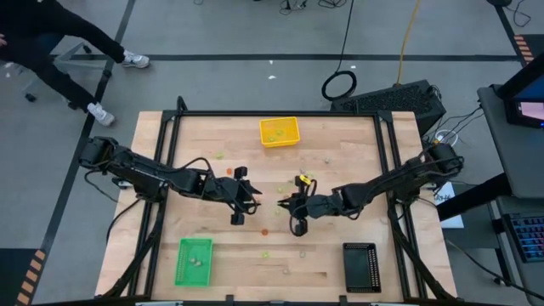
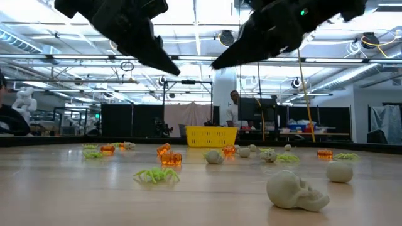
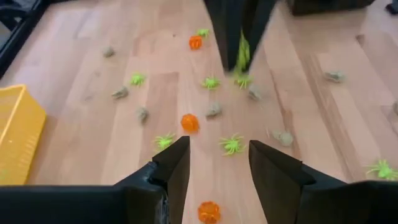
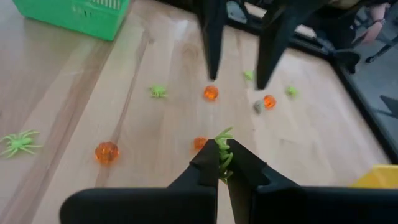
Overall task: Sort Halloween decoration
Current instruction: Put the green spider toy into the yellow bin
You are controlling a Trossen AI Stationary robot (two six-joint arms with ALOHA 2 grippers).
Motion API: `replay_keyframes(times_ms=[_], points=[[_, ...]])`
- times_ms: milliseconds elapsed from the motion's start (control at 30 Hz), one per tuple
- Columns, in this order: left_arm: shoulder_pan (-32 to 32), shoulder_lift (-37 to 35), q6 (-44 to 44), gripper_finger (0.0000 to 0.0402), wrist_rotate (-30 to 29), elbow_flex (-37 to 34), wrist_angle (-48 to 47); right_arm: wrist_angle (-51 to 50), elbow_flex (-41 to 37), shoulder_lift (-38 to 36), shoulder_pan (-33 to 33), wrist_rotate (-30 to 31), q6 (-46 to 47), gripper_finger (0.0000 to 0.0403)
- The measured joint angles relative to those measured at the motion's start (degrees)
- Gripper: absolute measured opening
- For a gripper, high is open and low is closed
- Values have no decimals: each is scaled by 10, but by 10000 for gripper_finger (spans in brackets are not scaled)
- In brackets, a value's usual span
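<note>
Green spiky spider (image 4: 222, 151) pinched in right end effector (image 4: 223, 163); left end effector (image 3: 219, 163) parted, empty.

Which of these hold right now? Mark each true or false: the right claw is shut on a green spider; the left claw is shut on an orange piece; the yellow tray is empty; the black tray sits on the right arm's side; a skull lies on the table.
1. The right claw is shut on a green spider. True.
2. The left claw is shut on an orange piece. False: it is open and holds nothing.
3. The yellow tray is empty. False: small pieces lie in it.
4. The black tray sits on the right arm's side. True.
5. A skull lies on the table. True.
</note>
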Motion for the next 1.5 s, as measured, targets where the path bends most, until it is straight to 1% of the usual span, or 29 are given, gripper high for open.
replay_keyframes(times_ms=[267,533,600,767,900,1000,1067,1267,1500], points=[[-13,0,-33,167,-48,-21,-11,-80,0,-99,0,0,-32,0],[-33,0,-54,167,-87,-86,118,-160,0,-170,0,0,-34,0],[-36,0,-59,167,-103,-95,139,-175,0,-180,0,0,-31,0],[-43,0,-59,167,-137,-98,147,-199,0,-187,0,-1,-8,0],[-43,0,-59,167,-145,-98,155,-212,0,-177,0,-1,14,0],[-43,0,-59,167,-145,-98,154,-219,-1,-169,0,-1,11,0],[-43,0,-59,167,-145,-98,154,-220,-1,-168,-2,0,-10,0],[-42,0,-59,167,-145,-97,154,-213,-1,-168,-16,3,-124,0],[-42,0,-59,167,-144,-97,152,-197,-1,-168,-41,4,-227,0]])
